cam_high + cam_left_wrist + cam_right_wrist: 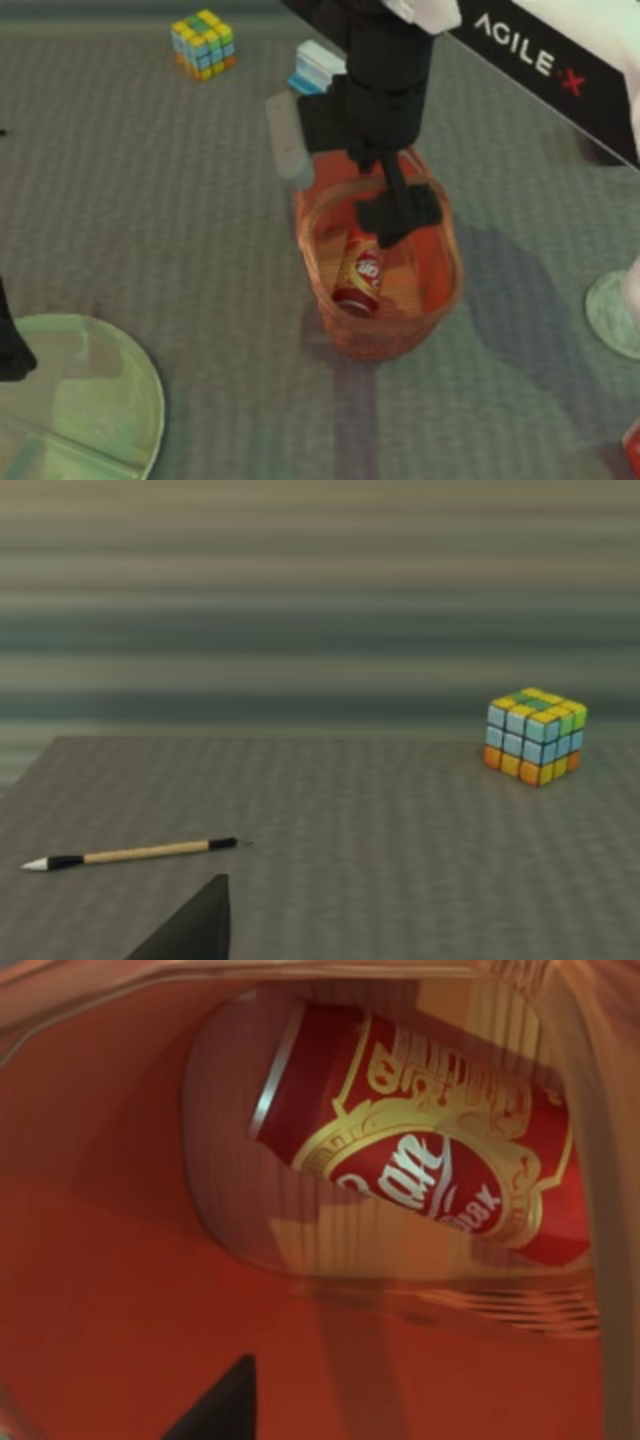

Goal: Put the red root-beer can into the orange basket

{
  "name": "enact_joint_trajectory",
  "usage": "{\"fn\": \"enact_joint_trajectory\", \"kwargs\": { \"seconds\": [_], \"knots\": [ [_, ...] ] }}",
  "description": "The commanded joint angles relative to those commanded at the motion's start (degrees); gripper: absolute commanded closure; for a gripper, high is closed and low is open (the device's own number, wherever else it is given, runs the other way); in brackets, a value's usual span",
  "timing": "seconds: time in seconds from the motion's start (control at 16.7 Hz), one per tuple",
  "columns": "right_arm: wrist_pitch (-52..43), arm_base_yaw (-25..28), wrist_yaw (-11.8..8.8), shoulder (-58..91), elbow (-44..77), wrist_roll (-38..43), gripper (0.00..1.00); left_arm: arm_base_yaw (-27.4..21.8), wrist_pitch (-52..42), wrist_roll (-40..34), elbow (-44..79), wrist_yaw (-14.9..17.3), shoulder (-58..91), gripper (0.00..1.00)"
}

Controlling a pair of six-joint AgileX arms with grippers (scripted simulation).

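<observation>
- I am seeing the red root-beer can (361, 277) lying on its side inside the orange basket (440, 290), resting on the paler slatted bottom with its label facing up.
- My right gripper (398, 222) is hanging over the far part of the basket, just above the can's upper end; from the top view I cannot tell how the fingers are set, and the right wrist view is showing only one dark finger tip (222, 1407) apart from the can.
- In the right wrist view the can (420, 1140) is in the upper right part of the frame, tilted, with the basket wall (110, 1290) rising close on every side, so room around it is tight.
- The basket is sitting near the counter's middle, with bare counter (150, 200) stretching to its left and near side.
- A blue-and-white box (318, 66) is lying just beyond the basket's far rim, partly under my right arm.
- A colourful puzzle cube (203, 44) is standing near the far edge, well apart from the basket.
- A pale green plate (80, 400) is sitting at the near left corner, running off the counter's edge.
- My left arm is parked at the left edge; its wrist view is showing a brush (130, 853) on open counter.
</observation>
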Motion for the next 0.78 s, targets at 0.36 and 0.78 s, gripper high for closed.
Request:
{"fn": "enact_joint_trajectory", "kwargs": {
  "seconds": [0.36, 0.78],
  "knots": [
    [0.0, 0.0, 0.0, 0.0, 0.0, 0.0, 0.68, 0.0, 0.0, 0.0, 0.0, 0.0, 0.0, 0.0],
    [0.0, 0.0, 0.0, 0.0, 0.0, 0.0, 1.0, 0.0, 0.0, 0.0, 0.0, 0.0, 0.0, 0.0]
  ]
}}
